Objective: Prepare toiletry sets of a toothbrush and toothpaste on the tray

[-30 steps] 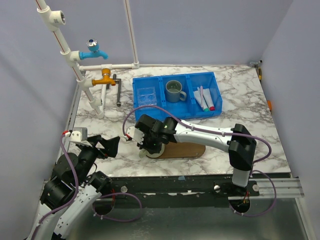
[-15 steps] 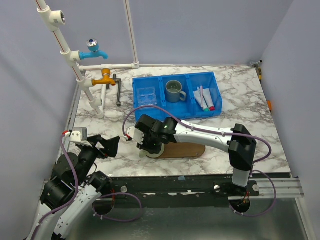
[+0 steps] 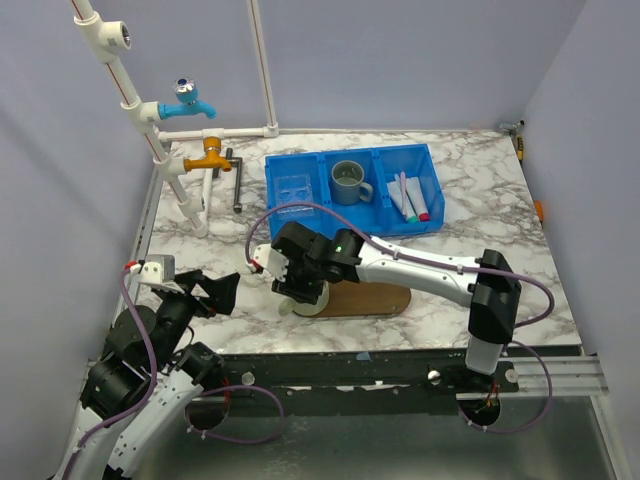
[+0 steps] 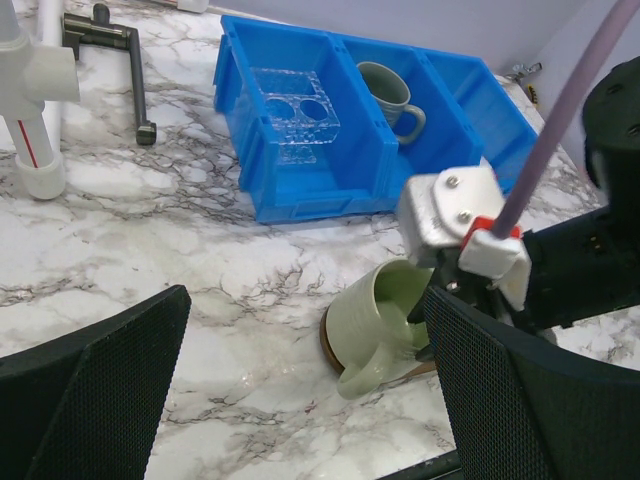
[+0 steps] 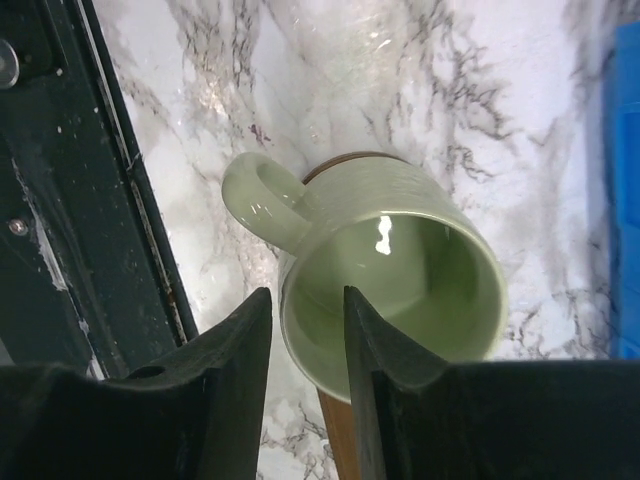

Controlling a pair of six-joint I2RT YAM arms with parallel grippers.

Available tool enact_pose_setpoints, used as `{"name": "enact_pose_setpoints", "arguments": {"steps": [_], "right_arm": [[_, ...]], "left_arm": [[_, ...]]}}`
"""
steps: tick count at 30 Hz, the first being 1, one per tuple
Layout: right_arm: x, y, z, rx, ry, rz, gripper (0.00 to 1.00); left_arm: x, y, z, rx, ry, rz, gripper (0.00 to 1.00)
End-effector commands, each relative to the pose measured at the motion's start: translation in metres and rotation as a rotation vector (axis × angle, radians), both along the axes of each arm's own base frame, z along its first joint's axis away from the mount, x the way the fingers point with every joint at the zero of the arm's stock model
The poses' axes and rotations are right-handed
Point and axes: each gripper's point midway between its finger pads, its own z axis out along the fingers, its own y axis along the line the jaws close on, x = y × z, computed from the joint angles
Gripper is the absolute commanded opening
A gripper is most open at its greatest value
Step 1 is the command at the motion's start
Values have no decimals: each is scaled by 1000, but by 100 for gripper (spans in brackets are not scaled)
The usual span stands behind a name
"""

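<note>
**Barely begun: mug on tray, no brush or paste set out yet**

Status as you have it:

- Tray [image 3: 375,300]: the brown wooden board lies near the front edge of the table, centre. Only a pale green mug [image 5: 390,270] stands on it, at its left end, handle toward the near left. The rest of the board is bare wood.
- Toothbrushes and toothpaste tubes [image 3: 410,197]: all lie in the right compartment of the blue bin [image 3: 300,160] at the far side, well apart from the tray. None is on the tray or in the mug.
- Also in the bin: a grey mug [image 3: 350,182] in the middle compartment and a clear holder [image 3: 292,190] in the left one.
- Right gripper [image 5: 305,300]: directly over the green mug, its jaws astride the near wall beside the handle. The gap is visibly wider than the wall, so read it as parted and not clamping.
- Left gripper [image 4: 305,330]: spread wide and empty, hovering at the near left, off the tray.

Judgement: you have a container in place for one set, at most. Every brush and tube transfer remains. If you want more than one set, the grey mug probably has to come over too.
</note>
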Motion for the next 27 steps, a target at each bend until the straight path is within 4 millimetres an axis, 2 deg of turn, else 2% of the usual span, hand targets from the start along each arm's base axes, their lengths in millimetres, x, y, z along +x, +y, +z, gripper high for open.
{"name": "enact_pose_setpoints", "arguments": {"steps": [1, 3, 7, 13, 22, 27], "right_arm": [[16, -4, 52, 73, -108, -50, 39], [23, -5, 64, 84, -146, -75, 40], [49, -6, 88, 111, -229, -164, 43], [93, 2, 110, 172, -292, -331, 44], [171, 20, 115, 264, -290, -705, 44], [214, 23, 105, 301, -277, -874, 47]], "left_arm": [[1, 3, -4, 14, 12, 19, 99], [1, 4, -4, 14, 11, 21, 99], [1, 4, -5, 14, 11, 21, 99], [2, 3, -5, 16, 14, 20, 99], [1, 3, -4, 15, 9, 15, 99], [2, 0, -4, 20, 12, 3, 99]]}}
